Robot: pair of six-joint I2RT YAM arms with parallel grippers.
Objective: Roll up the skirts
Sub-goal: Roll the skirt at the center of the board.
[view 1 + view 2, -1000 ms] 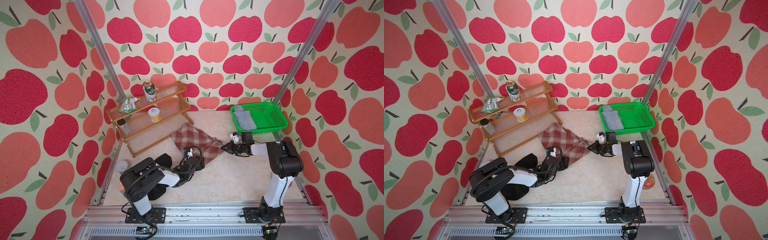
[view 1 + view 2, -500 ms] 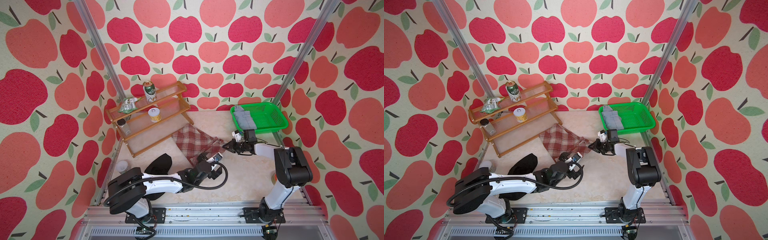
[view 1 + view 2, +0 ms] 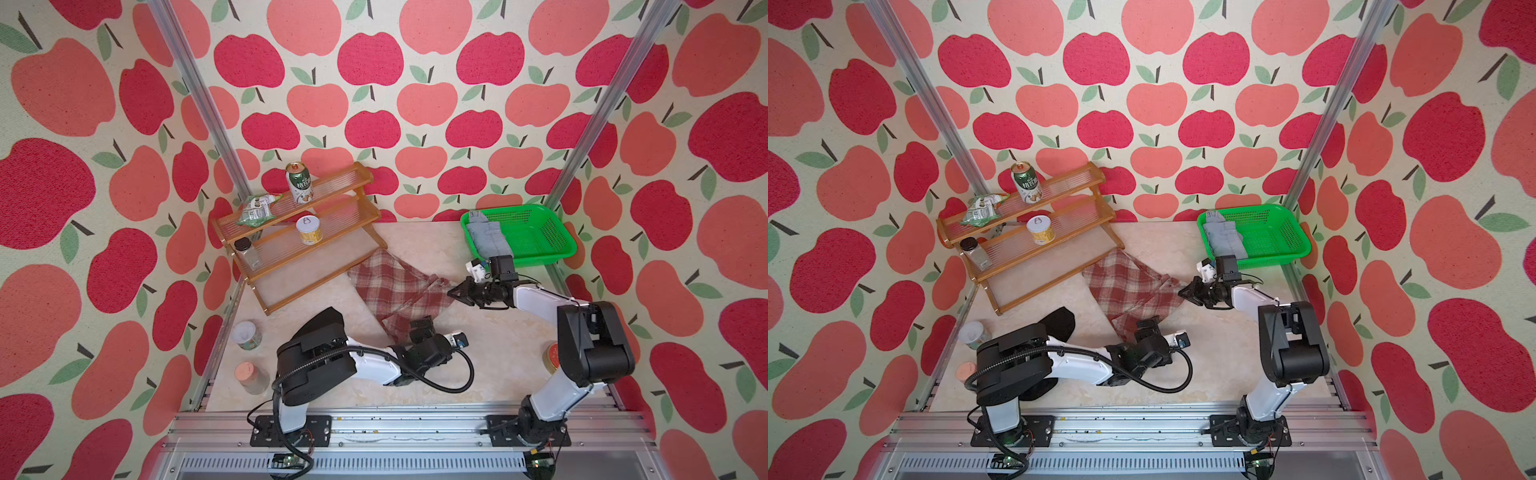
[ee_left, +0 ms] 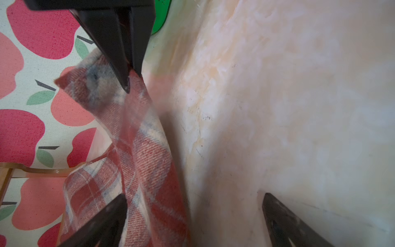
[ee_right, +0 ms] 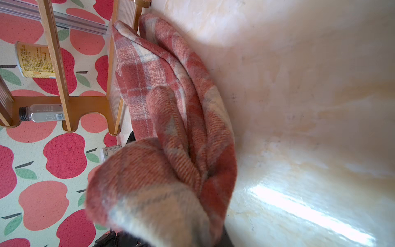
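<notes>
Plaid skirt [image 3: 395, 291] lies spread on the table [image 3: 498, 357] below the rack [image 3: 299, 232], one corner pinched in the right gripper [image 3: 454, 292]. Left gripper [image 3: 417, 325], jaws spread wide, sits at the near edge. Close it on that edge before pulling flat. Denim skirt [image 3: 488, 239] lies in the basket [image 3: 536, 232]; black skirt [image 3: 1059, 324] beside the left arm.

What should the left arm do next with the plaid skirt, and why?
Probably ease the left gripper forward and close it on the near corner of the plaid skirt. Its jaws stand open with that edge just beside one of them, while the right gripper is shut on the bunched far corner, so the cloth is pinned at one end only.
</notes>
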